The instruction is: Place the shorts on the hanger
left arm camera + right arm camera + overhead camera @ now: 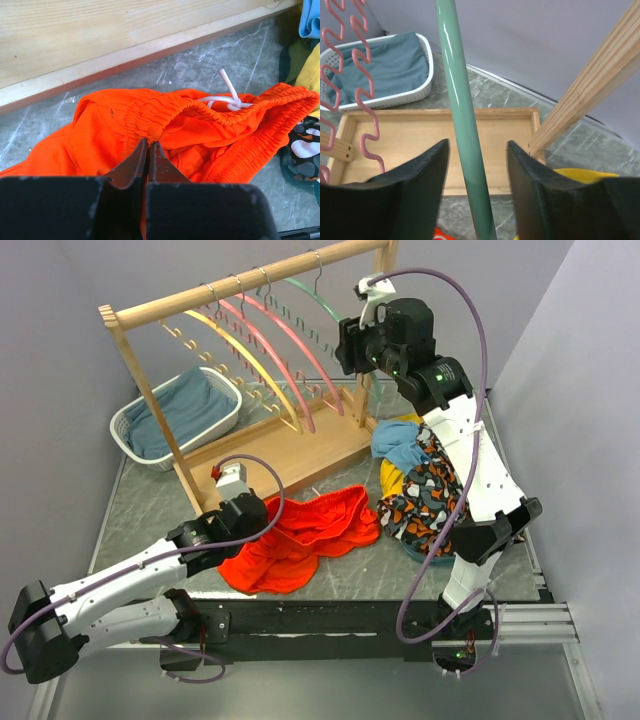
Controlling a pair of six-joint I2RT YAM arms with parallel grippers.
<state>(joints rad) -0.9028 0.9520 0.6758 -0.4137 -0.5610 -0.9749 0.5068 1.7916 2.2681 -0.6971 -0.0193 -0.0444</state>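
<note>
The orange-red shorts (pixel 310 530) lie crumpled on the grey table in front of the rack. Their white drawstring (pixel 227 97) shows at the waistband. My left gripper (pixel 255 520) is low over their left side, shut on a fold of the elastic waistband (pixel 148 145). The mint-green hanger (pixel 318 298) hangs at the right end of the rack's rail. My right gripper (pixel 350 345) is raised beside it. In the right wrist view the hanger's green bar (pixel 462 115) runs between the open fingers (pixel 477 145), with a gap on each side.
Pink hangers (pixel 280 340) and a yellow hanger (pixel 250 355) hang left of the green one on the wooden rack (pixel 250 285). A rack post (pixel 590 85) stands close to my right finger. A white basket (pixel 228 415) holds blue cloth at back left. A pile of patterned clothes (pixel 420 485) lies right of the shorts.
</note>
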